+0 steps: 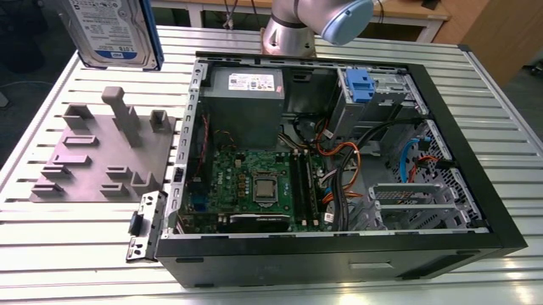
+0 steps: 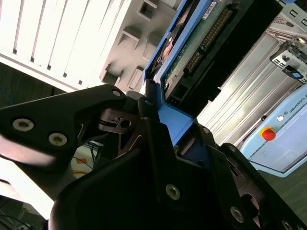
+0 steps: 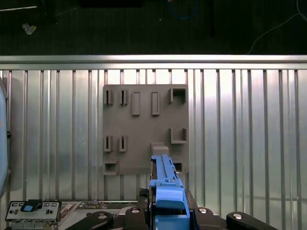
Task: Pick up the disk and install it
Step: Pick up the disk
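White-labelled disk (image 1: 117,28) in pincer (image 3: 167,214)

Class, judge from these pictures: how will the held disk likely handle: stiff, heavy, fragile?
The disk looks rigid: its metal body juts straight from the end effector without sagging. Probably heavy for its size, given the metal casing. Likely fragile: the second wrist view shows a bare circuit board, and the grip is on its blue rail, which may flex.
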Action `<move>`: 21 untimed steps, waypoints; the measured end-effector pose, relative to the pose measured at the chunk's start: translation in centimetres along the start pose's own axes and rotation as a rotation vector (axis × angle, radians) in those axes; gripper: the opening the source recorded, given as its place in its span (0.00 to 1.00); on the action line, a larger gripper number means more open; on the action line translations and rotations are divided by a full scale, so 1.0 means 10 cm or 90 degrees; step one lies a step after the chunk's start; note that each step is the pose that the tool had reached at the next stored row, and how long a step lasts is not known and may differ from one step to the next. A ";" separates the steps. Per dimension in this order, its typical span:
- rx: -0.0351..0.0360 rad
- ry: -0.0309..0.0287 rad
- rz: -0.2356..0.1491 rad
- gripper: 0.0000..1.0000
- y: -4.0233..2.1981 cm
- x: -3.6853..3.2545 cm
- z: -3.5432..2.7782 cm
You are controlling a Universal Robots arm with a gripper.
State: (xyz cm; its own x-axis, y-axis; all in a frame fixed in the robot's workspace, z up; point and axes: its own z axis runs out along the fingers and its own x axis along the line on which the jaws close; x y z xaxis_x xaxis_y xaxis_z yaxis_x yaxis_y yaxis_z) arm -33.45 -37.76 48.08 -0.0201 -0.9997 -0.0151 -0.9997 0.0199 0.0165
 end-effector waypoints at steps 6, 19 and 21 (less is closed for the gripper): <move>-0.0001 0.0000 0.000 0.36 -0.017 0.000 -0.001; 0.0000 0.0000 0.000 0.36 -0.139 -0.003 -0.002; 0.0000 0.0000 0.000 0.36 -0.156 -0.003 -0.003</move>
State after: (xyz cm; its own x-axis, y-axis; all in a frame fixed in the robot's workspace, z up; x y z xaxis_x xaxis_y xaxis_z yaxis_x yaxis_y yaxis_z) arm -31.89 -37.76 48.08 -0.0201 -0.9997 -0.0151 -0.9997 0.0198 0.0164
